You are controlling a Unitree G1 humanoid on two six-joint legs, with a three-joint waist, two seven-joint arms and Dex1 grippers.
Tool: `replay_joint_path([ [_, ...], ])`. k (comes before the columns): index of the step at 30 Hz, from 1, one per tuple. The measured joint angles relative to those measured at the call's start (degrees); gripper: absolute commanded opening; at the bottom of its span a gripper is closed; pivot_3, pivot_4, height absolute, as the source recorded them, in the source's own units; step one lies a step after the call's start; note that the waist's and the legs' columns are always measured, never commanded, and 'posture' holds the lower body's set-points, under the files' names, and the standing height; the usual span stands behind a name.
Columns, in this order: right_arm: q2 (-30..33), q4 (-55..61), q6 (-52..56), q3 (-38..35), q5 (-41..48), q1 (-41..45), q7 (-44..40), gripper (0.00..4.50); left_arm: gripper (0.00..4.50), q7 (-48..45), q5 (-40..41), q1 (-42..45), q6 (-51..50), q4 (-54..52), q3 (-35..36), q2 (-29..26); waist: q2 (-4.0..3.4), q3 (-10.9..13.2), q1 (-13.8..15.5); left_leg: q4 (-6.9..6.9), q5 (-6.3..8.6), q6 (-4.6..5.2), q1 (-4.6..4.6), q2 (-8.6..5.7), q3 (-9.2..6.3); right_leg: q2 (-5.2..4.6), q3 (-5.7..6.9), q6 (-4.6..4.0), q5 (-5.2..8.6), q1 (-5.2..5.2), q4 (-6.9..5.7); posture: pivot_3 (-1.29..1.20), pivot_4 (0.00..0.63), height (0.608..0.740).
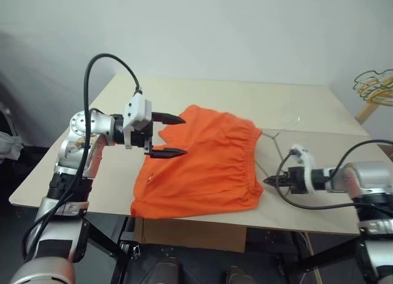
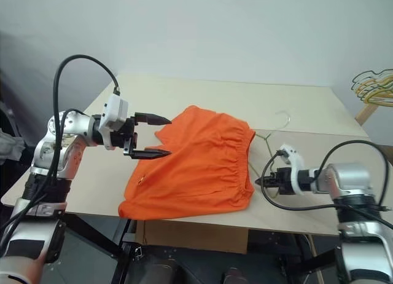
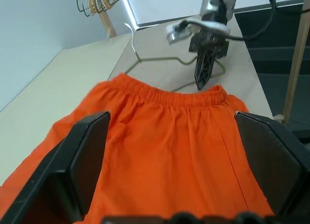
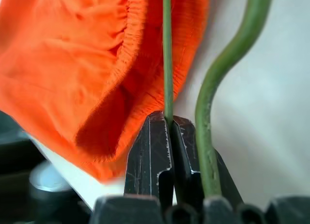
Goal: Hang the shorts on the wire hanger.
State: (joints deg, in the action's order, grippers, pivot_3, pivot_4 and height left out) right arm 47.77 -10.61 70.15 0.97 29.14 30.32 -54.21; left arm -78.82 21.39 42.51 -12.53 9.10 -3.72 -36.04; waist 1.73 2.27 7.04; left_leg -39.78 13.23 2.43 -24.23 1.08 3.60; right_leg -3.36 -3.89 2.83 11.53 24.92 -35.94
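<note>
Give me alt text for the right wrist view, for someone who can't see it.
The right gripper is shut on a thin straight run of the wire hanger, close up. Beside it, a curved part of the wire passes along one finger, and the orange shorts lie bunched behind, elastic waistband nearest the wire, on a pale table.

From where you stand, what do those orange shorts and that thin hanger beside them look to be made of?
The shorts look like thin matte woven fabric: soft wrinkles, gathered elastic waistband. The wire hanger looks like bare bent metal wire, dull greenish-grey, possibly coated.
</note>
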Motion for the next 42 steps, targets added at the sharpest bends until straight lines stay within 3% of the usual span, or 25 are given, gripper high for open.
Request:
replay_joint_path([
  [9,7.71,14.67,-5.11,3.16,-4.63,3.07,1.82,0.0,4.46,-2.52,-2.42,7.8,6.51,10.56,-1.58,3.04,-0.01,0.0,-0.76,-0.04,-0.01,0.0,-0.09,0.02,0.06,0.02,-0.01,0.03,0.02,0.14,-0.03,0.13,0.0,0.74],
  [13,8.66,22.68,-8.75,9.8,-7.97,9.98,1.32,0.0,4.46,-2.63,-6.14,17.56,14.71,23.31,-1.82,4.65,-0.01,0.01,-1.86,-0.04,-0.01,0.0,-0.16,0.02,0.08,0.03,-0.02,0.04,0.03,0.22,-0.01,0.06,0.0,0.74],
  [19,7.48,25.1,-10.04,19.44,-10.92,19.26,-2.57,0.0,4.46,-4.07,-12.83,31.17,30.49,42.62,-2.31,4.86,-0.01,0.0,-3.68,-0.03,0.02,0.02,-0.32,-0.02,0.11,-0.04,-0.02,-0.01,0.01,0.27,0.08,0.05,0.0,0.74],
  [26,7.51,24.74,-10.77,25.58,-13.55,23.55,-8.59,0.0,4.46,-12.17,-21.23,33.25,43.6,53.5,-7.77,4.58,-0.01,0.01,-4.68,-0.07,0.02,0.02,-0.51,-0.02,0.11,-0.05,-0.02,-0.02,0.0,0.46,0.0,0.05,0.0,0.74],
  [32,7.61,24.55,-11.0,25.83,-14.83,25.6,-12.02,0.0,4.46,-6.98,-29.84,33.5,47.36,58.35,-12.08,5.19,-0.02,0.01,-4.84,-0.11,0.02,0.02,-0.51,-0.01,0.1,-0.05,-0.02,-0.02,0.0,0.53,-0.14,0.04,0.0,0.74],
  [36,7.58,24.77,-10.74,25.85,-14.75,26.21,-13.69,0.0,3.56,-1.11,-34.6,33.61,47.09,60.29,-13.95,6.61,-0.02,0.01,-4.86,-0.13,0.02,0.02,-0.52,0.0,0.1,-0.06,-0.02,-0.02,0.0,0.57,-0.18,0.02,0.0,0.74],
  [42,7.57,24.77,-8.22,25.52,-14.19,27.21,-14.34,0.0,1.53,0.68,-35.33,33.61,46.76,61.6,-13.73,7.73,-0.02,0.01,-4.95,-0.22,0.01,0.01,-0.95,0.02,0.15,-0.05,-0.02,-0.11,-0.06,1.15,-0.4,0.0,0.0,0.74],
])
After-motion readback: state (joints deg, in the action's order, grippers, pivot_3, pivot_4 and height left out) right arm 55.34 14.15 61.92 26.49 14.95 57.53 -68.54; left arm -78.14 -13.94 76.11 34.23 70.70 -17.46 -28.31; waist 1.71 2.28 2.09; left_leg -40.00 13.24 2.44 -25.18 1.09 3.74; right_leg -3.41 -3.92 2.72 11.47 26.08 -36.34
